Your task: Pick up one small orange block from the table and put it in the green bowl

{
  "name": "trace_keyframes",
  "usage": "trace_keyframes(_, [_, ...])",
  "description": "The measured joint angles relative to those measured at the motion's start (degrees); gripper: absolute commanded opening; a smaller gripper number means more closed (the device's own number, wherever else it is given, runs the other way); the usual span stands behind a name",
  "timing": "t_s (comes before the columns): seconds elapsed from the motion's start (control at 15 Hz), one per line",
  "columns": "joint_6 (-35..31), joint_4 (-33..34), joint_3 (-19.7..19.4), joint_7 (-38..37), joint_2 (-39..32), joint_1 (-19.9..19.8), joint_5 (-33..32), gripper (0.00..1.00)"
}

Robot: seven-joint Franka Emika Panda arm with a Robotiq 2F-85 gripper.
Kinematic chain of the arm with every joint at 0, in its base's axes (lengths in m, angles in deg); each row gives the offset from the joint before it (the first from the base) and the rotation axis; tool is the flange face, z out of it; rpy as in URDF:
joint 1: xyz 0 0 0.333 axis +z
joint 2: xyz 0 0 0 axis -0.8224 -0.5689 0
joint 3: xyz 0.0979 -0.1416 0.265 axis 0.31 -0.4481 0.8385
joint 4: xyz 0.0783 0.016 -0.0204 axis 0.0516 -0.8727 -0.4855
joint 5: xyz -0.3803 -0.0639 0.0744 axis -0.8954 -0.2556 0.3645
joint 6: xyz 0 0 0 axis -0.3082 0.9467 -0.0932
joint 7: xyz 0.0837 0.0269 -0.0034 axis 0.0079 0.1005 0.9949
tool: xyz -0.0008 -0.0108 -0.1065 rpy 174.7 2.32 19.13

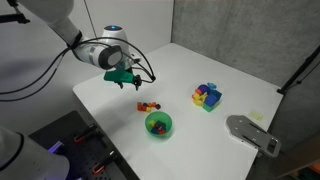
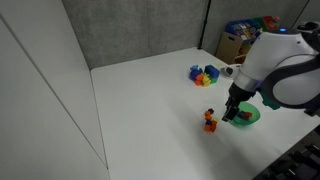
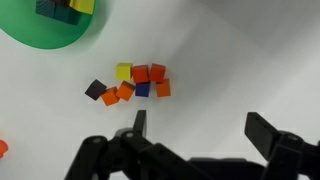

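Approach step: the open gripper hovers above the block pile, nothing picked yet.

In the wrist view the gripper (image 3: 198, 120) fills the bottom edge, its jaws spread wide and empty. The cluster of small blocks (image 3: 135, 82) sits just above it at centre frame on the white table (image 3: 250, 50). The green bowl (image 3: 40, 30) peeks in at the upper left, with a few coloured pieces already inside. In an exterior view the gripper (image 1: 122, 75) hangs up and to the left of the blocks (image 1: 148, 106), and the bowl (image 1: 158, 124) sits just below them. An orange block (image 3: 163, 88) lies on the pile's right edge, touching its neighbours. I'd say the next move calls for centring over that one, then a straight drop without nudging the rest.
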Motion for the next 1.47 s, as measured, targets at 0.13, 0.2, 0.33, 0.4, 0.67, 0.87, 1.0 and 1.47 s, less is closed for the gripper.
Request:
trace_keyframes(0.13, [-1.82, 1.88, 0.48, 1.11, -4.3, -0.54, -0.18, 1.0])
trace_keyframes(0.2, [-2.44, 2.87, 0.7, 1.54, -6.32, -0.86, -0.56, 1.0])
trace_keyframes(0.33, [-3.33, 4.86, 0.88, 1.93, -9.93, -1.37, -2.1, 1.0])
trace_keyframes(0.4, [-3.57, 5.81, 0.88, 1.93, -11.42, -1.57, -3.19, 1.0])
trace_keyframes(0.67, [-3.59, 7.02, 0.99, 1.88, -13.37, -1.96, -4.42, 1.0])
trace_keyframes(0.87, [-3.59, 7.02, 1.11, 1.87, -13.6, -1.98, -4.45, 1.0])
trace_keyframes(1.0, [-3.92, 7.04, 1.26, 1.9, -14.97, -2.23, -4.46, 1.0])
trace_keyframes(1.47, [-14.0, 8.43, 1.73, 1.93, -23.28, -3.5, -6.73, 1.0])
